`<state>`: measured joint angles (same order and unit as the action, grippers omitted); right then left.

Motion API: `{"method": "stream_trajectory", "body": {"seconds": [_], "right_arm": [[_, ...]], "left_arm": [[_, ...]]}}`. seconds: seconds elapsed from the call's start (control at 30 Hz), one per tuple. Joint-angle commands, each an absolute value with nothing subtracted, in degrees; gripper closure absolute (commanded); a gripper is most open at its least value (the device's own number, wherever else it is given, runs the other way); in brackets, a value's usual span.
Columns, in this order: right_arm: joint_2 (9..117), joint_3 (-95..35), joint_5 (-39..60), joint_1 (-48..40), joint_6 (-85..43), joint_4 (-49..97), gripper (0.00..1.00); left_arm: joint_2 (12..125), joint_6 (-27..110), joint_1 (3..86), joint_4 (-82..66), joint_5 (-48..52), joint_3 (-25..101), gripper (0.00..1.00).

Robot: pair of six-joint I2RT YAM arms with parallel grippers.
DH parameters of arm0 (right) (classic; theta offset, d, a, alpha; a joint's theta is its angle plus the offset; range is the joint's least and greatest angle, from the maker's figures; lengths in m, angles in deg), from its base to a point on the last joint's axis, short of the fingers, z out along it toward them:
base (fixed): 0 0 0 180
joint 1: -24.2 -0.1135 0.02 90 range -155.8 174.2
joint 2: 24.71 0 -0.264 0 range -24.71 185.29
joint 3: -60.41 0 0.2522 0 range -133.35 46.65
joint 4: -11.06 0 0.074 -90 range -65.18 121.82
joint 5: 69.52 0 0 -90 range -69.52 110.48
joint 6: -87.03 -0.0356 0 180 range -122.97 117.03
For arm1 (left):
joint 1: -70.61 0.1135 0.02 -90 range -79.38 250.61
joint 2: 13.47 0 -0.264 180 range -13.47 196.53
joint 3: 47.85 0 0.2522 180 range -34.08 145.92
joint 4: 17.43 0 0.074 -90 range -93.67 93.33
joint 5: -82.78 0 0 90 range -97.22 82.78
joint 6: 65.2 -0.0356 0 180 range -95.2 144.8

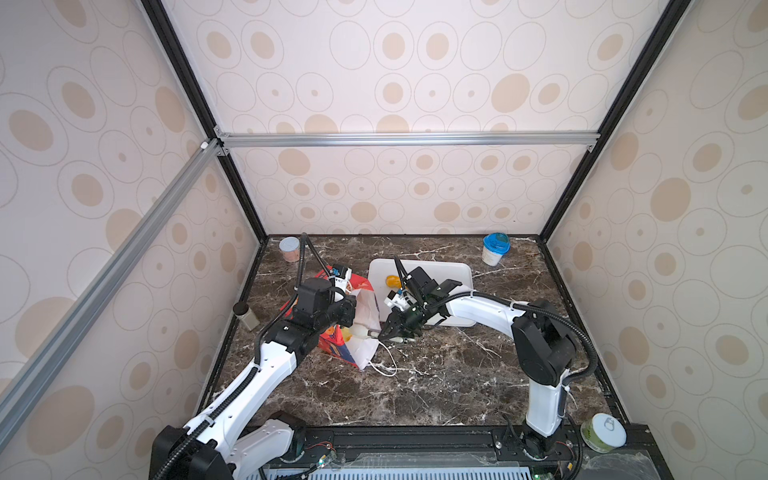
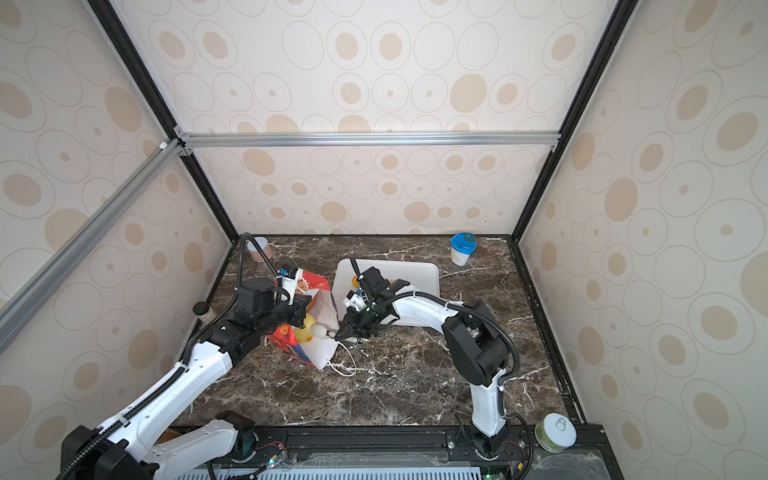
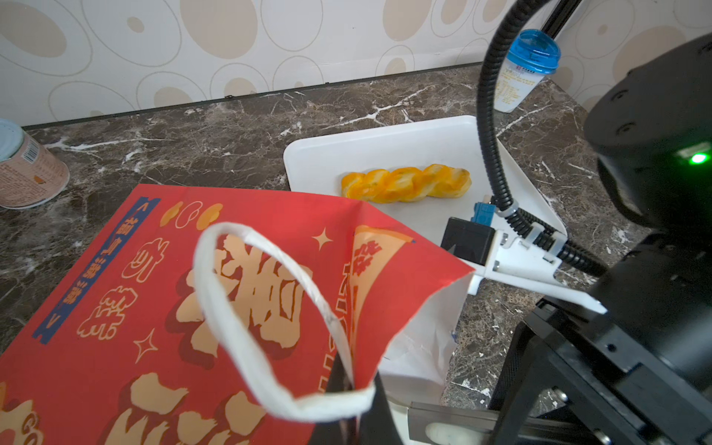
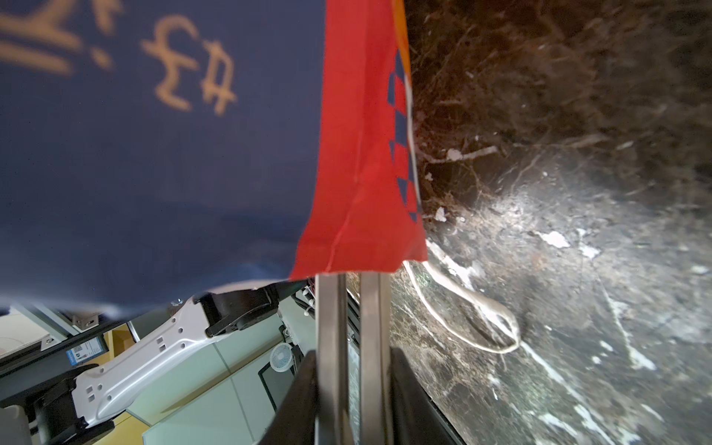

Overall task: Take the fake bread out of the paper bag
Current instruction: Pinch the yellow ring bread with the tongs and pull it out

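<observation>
The bag (image 1: 368,309), tipped on the bench (image 1: 436,374) with its upper lip clamped by the jaws of the left gripper (image 1: 352,312), is opened toward the nearer right gripper (image 1: 374,332), whose jaws, nearly together with tips hidden, are aimed straight at the pale bread (image 1: 357,331) just inside the mouth.

I record: bag (image 3: 96,293) red, gold characters, blue label, white inside. Beside the bag: tray (image 3: 331,154) white, bread (image 3: 406,183) yellow-orange. Under the bag: table (image 1: 415,386) dark brown, white-veined.
</observation>
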<state>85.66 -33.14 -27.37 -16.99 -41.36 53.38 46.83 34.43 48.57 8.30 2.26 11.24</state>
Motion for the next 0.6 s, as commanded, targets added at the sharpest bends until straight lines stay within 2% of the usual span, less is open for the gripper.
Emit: {"method": "stream_trajectory", "body": {"seconds": [0.0,0.33,0.57], "right_arm": [[84.25,-33.83,-26.33,-17.48,-39.61,55.99,1.00],[75.28,-31.93,-23.46,-17.43,-35.88,61.65,1.00],[70.74,-28.94,-23.57,-17.46,-36.29,60.80,1.00]], "left_arm": [[45.68,34.84,48.09,5.15,0.10,11.75,1.00],[48.07,35.75,48.20,4.02,-6.71,13.85,1.00],[52.91,37.75,48.45,0.48,-7.74,16.19,1.00]]}}
